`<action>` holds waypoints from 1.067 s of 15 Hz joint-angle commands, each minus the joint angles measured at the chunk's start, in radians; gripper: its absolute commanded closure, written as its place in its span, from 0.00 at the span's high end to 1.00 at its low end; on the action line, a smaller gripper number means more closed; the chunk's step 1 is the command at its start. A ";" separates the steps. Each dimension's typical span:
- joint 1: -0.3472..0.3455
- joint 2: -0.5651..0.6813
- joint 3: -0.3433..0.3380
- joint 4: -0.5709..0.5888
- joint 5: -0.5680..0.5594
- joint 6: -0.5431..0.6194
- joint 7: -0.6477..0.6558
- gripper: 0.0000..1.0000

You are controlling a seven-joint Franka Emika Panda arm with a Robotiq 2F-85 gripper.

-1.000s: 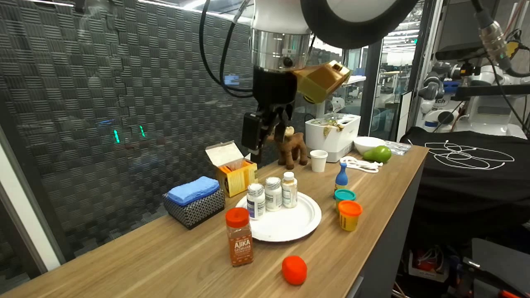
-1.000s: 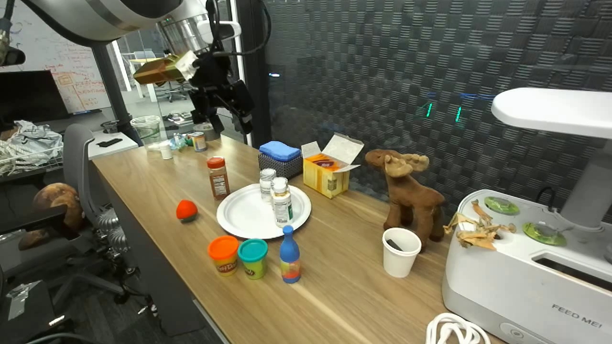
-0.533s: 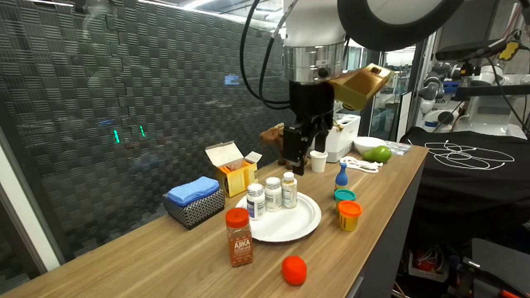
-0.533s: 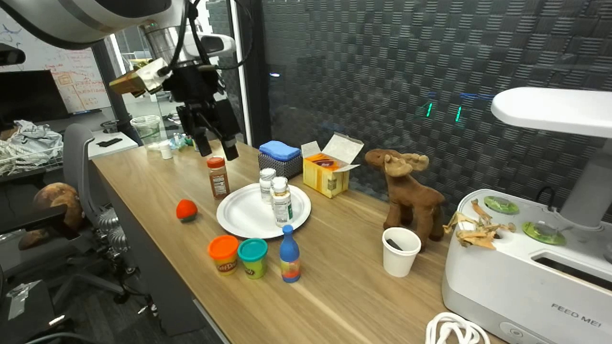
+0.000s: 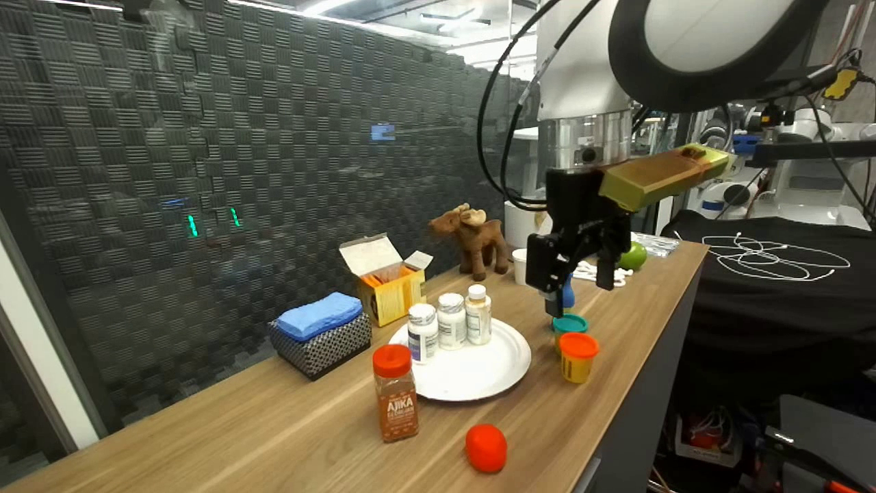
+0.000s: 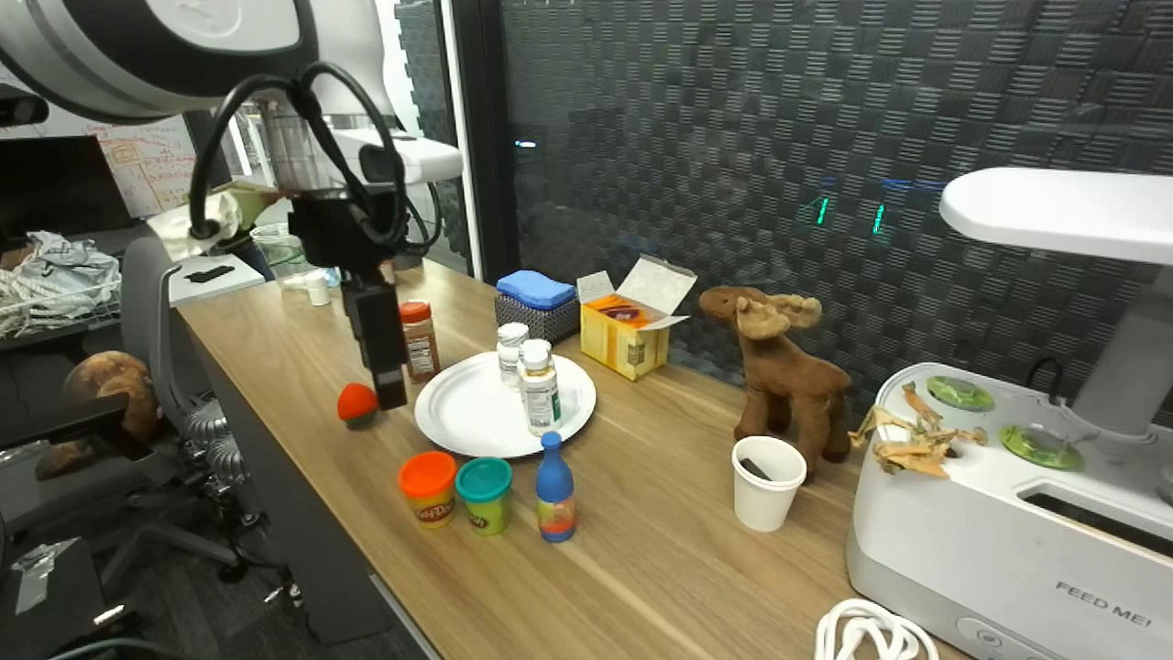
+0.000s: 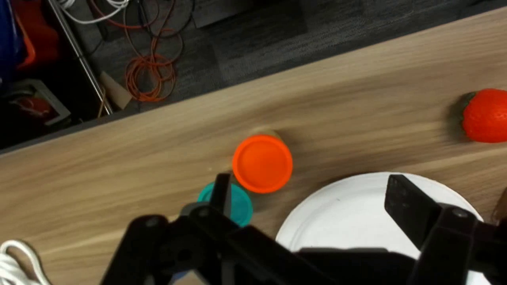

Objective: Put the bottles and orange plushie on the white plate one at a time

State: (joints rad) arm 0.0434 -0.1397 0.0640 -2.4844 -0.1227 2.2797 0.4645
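Gripper (image 5: 580,294) hangs spread near teal-lidded tub (image 6: 486,496) and neighbouring blue bottle (image 6: 554,490).

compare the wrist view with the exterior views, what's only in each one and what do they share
Only the wrist view clearly shows the coil of orange cable.
Only the exterior views show the white bottles, the brown moose toy, the yellow box and the blue cloth.
All share the white plate, the red-orange plushie, the orange-lidded tub, the teal-lidded tub and the pincer, open in the wrist view.
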 commanded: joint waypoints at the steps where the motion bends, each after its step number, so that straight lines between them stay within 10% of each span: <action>1: -0.009 -0.039 -0.004 -0.039 0.076 0.000 -0.039 1.00; 16: -0.040 0.027 0.001 -0.051 0.021 0.112 0.099 1.00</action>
State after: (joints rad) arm 0.0228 -0.1196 0.0601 -2.5250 -0.0731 2.3470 0.4975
